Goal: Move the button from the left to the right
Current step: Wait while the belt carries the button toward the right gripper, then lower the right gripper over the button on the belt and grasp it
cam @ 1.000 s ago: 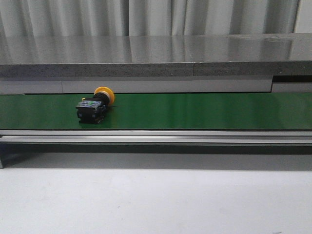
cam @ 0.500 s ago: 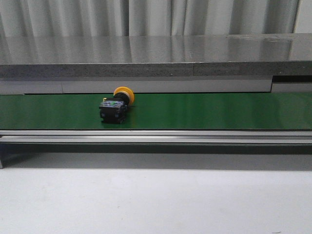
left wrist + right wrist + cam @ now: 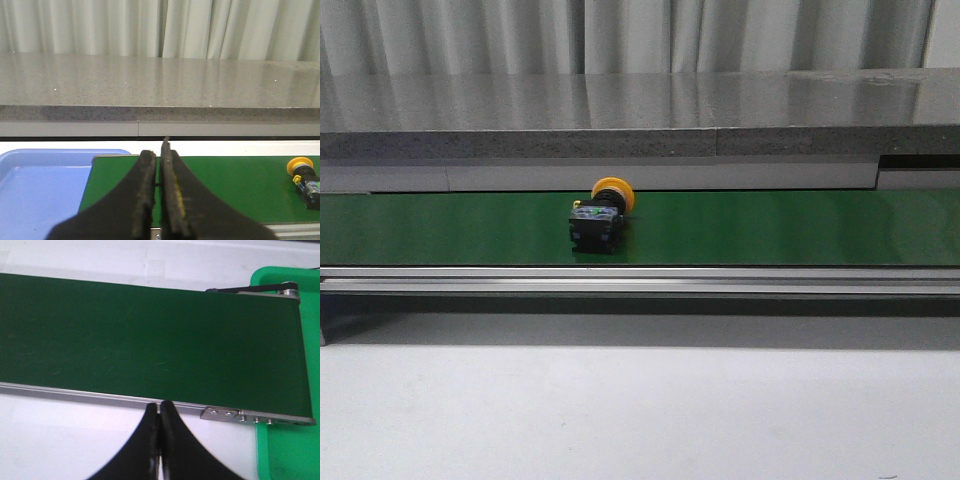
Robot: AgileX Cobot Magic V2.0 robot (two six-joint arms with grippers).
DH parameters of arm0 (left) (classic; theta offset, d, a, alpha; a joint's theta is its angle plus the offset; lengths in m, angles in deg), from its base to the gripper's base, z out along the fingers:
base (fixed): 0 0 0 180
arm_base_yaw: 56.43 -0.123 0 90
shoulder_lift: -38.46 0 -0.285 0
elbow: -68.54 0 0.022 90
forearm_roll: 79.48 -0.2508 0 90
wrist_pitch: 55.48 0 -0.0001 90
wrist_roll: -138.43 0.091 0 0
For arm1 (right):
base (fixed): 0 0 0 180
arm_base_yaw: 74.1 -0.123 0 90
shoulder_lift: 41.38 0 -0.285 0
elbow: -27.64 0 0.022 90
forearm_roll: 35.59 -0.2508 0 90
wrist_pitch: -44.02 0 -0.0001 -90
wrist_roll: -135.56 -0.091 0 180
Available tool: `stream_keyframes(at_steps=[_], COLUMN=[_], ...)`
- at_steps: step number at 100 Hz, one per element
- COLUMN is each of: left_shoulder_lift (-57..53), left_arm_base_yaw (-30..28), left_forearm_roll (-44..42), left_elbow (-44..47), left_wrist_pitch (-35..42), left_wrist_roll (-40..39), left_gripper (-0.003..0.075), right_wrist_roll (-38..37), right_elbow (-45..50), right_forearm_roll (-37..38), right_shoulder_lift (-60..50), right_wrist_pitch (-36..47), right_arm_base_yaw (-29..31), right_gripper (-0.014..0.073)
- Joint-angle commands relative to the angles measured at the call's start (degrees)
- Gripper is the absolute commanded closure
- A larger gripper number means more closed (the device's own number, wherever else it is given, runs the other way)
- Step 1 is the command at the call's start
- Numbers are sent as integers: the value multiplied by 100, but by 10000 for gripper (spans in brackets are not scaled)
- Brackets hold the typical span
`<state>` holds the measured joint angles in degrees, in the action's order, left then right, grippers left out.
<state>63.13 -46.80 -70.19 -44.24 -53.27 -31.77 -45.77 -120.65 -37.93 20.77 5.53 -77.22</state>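
Observation:
The button (image 3: 599,218) lies on its side on the green conveyor belt (image 3: 770,228), left of the middle, its yellow-orange cap toward the back and its black body toward the front. It also shows at the edge of the left wrist view (image 3: 305,178). My left gripper (image 3: 159,159) is shut and empty over the belt's left end, far from the button. My right gripper (image 3: 159,409) is shut and empty at the belt's front rail near its right end. The button is out of the right wrist view. Neither gripper shows in the front view.
A blue tray (image 3: 40,185) sits at the belt's left end. A green tray (image 3: 285,450) sits at the belt's right end. A grey stone shelf (image 3: 640,120) runs behind the belt. A metal rail (image 3: 640,280) edges the belt's front, with white table (image 3: 640,410) before it.
The button has travelled to the right along the belt, lying the same way. No gripper has touched it.

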Motion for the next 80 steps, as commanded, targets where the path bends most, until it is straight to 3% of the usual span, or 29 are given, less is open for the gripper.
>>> stream_keyframes(at_steps=[1, 10, 17, 36, 44, 80], left_shoulder_lift=[44, 44, 44, 44, 44, 44], left_arm_base_yaw=[20, 20, 20, 20, 20, 20], left_forearm_roll=[45, 45, 45, 45, 45, 45], left_elbow=[-149, -149, -149, -149, -149, -149], left_wrist_pitch=[469, 469, 469, 469, 469, 469], left_wrist_roll=[-13, -13, -13, -13, -13, -13], left_gripper=[715, 715, 715, 715, 715, 715], right_wrist_roll=[25, 25, 25, 25, 25, 25], right_elbow=[-230, -230, -230, -230, -230, -258], right_forearm_roll=[-31, -65, -116, -133, -185, -853], right_shoulder_lift=[181, 348, 417, 449, 449, 510], right_wrist_pitch=[271, 266, 266, 266, 233, 225], right_arm_base_yaw=[-5, -5, -5, -5, -5, -52], right_gripper=[713, 676, 585, 149, 32, 14])
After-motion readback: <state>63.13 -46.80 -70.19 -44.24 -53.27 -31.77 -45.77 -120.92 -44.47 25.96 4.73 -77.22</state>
